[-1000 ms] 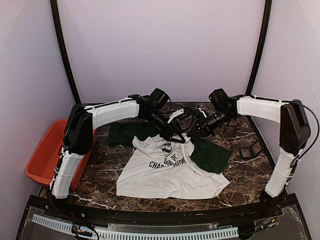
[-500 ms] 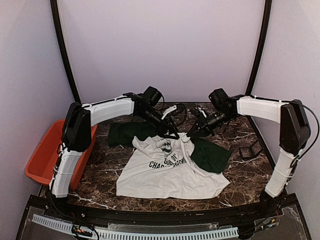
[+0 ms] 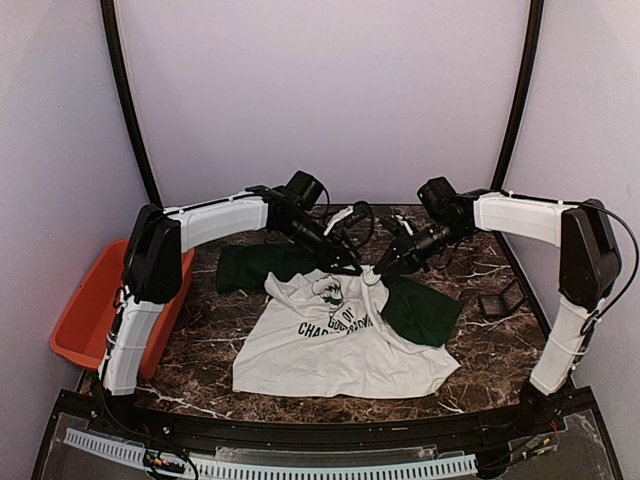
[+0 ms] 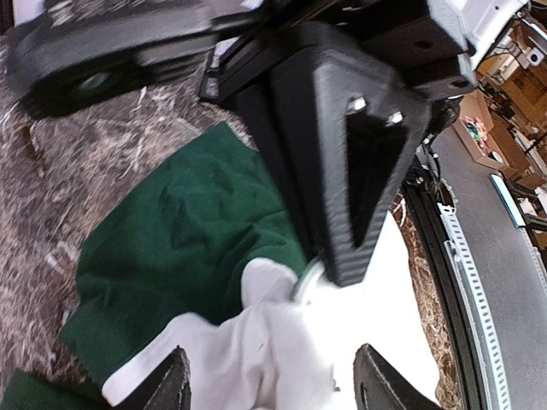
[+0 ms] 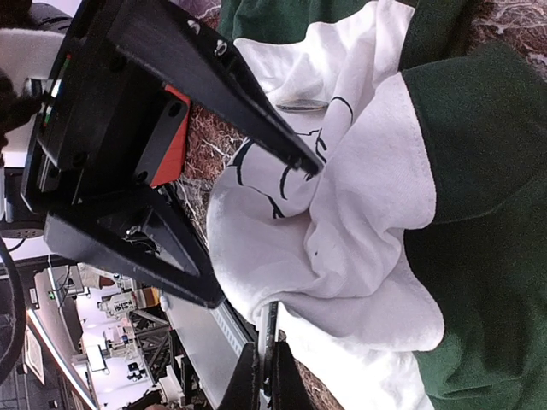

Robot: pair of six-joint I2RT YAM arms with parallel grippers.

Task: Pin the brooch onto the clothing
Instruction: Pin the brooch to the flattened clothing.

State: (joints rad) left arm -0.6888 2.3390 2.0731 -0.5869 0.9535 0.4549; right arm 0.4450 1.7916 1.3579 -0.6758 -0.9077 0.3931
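- Top view: the left arm [image 3: 215, 222] and right arm [image 3: 520, 215] reach inward and meet over the collar of the T-shirt [image 3: 340, 345], which lies on the table [image 3: 480, 290]. Its creased print partly reads "CHAR".
- Left wrist view: the left jaws are spread, released, above white fabric.
- Right wrist view: the right jaws are clenched together beside bunched fabric.

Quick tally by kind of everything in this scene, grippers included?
T-shirt: 1
Orange bin: 1
Black stand: 1
Grippers: 2, the left gripper and the right gripper
Total: 5
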